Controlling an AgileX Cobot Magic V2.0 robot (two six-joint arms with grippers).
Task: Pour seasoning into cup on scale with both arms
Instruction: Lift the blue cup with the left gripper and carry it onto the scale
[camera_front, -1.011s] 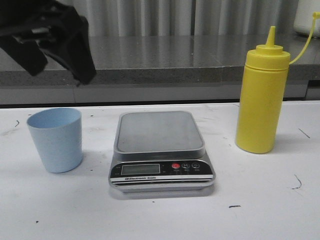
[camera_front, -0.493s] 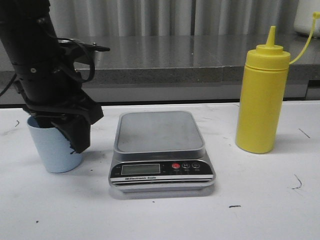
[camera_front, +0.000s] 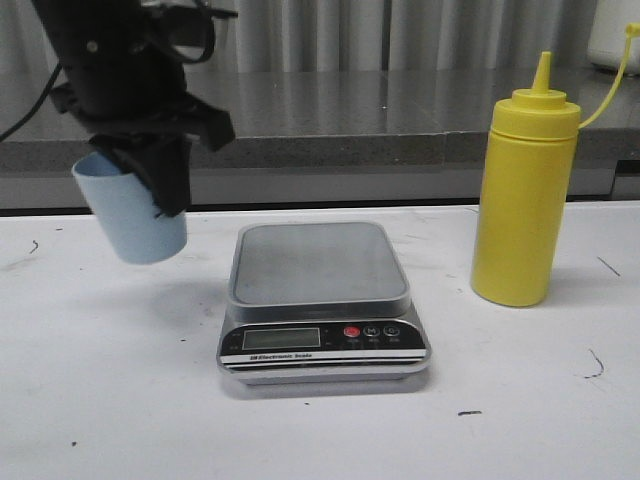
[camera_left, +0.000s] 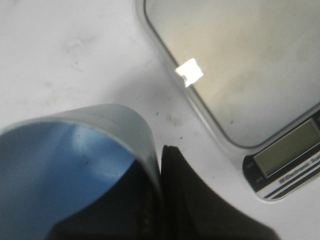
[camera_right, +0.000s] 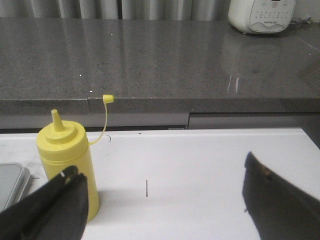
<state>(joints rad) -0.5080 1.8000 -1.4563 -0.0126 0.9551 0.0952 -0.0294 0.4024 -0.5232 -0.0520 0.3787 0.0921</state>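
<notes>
**Cup lifted, bound for the scale**

Cup (camera_front: 132, 220), a matte pale blue tumbler tapering to its base, hangs clear of the bench (camera_front: 120, 400), tilted, its rim wall clamped between the fingers of the left gripper (camera_front: 155, 175), one inside and one outside. Holding it by the rim leaves its base free for setting down. Beside this gripper lies the scale (camera_front: 320, 300), its smooth steel platform bare. Farther off stands the yellow squeeze bottle (camera_front: 525, 195); the right gripper (camera_right: 160, 200), spread wide and empty, faces it.
</notes>
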